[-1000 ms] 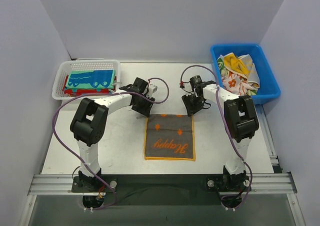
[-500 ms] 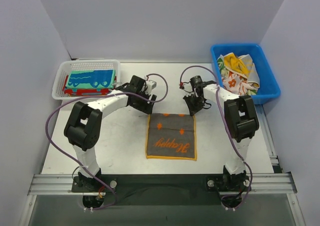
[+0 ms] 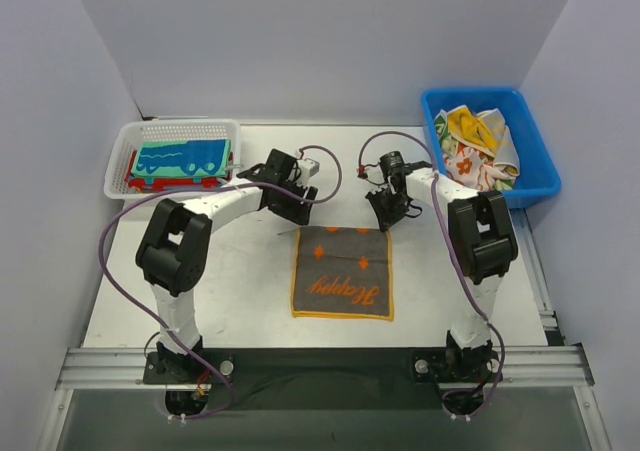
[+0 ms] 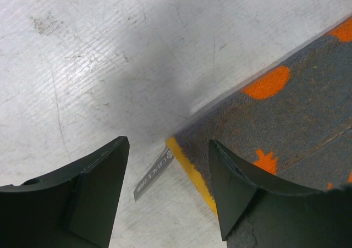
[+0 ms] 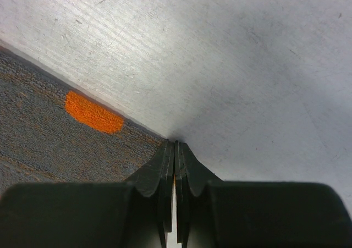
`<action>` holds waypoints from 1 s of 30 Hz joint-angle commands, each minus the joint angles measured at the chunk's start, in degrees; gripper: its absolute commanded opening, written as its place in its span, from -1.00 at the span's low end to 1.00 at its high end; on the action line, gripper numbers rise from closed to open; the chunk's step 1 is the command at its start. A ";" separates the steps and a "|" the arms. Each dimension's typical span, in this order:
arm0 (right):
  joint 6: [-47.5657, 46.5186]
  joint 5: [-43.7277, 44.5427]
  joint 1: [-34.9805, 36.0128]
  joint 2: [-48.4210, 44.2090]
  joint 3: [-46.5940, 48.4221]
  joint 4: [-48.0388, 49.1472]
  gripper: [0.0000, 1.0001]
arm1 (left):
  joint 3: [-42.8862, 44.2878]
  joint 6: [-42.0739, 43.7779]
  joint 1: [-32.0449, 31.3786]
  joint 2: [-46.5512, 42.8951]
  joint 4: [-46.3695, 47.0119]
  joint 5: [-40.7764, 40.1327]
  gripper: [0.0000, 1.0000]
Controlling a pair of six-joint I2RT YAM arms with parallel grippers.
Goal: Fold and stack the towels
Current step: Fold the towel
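Note:
A grey towel (image 3: 341,271) with orange border and lettering lies folded flat in the middle of the table. My left gripper (image 3: 296,211) is open just above its far left corner. In the left wrist view (image 4: 168,174) the yellow-edged corner and a small label lie between the jaws, and the grey towel (image 4: 291,116) runs off to the right. My right gripper (image 3: 383,219) is at the far right corner. In the right wrist view (image 5: 175,144) it is shut, with a thin orange sliver of the grey towel (image 5: 49,143) between the fingers.
A white mesh basket (image 3: 120,146) at the far left holds a folded teal towel (image 3: 185,155) on a red one. A blue bin (image 3: 535,186) at the far right holds crumpled yellow and floral towels (image 3: 478,146). Grey walls close in on both sides.
My left gripper has moved slightly back and right from the towel's far left corner. The towel has shifted a little to the right. The right gripper has stayed at its corner.

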 commanded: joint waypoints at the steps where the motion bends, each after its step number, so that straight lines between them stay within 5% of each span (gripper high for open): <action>1: -1.14 0.93 0.50 0.04 -1.67 -4.01 -1.00 | 2.98 1.80 -1.17 2.54 0.22 -0.61 0.40; 16: -1.75 1.45 0.51 -0.58 -2.55 -4.01 -1.00 | 2.46 3.73 -2.76 7.81 -1.89 -8.61 0.11; 30: -2.98 3.12 1.56 -0.93 -2.64 -3.92 -1.00 | 3.52 3.65 -3.64 12.82 -5.93 -8.88 -0.47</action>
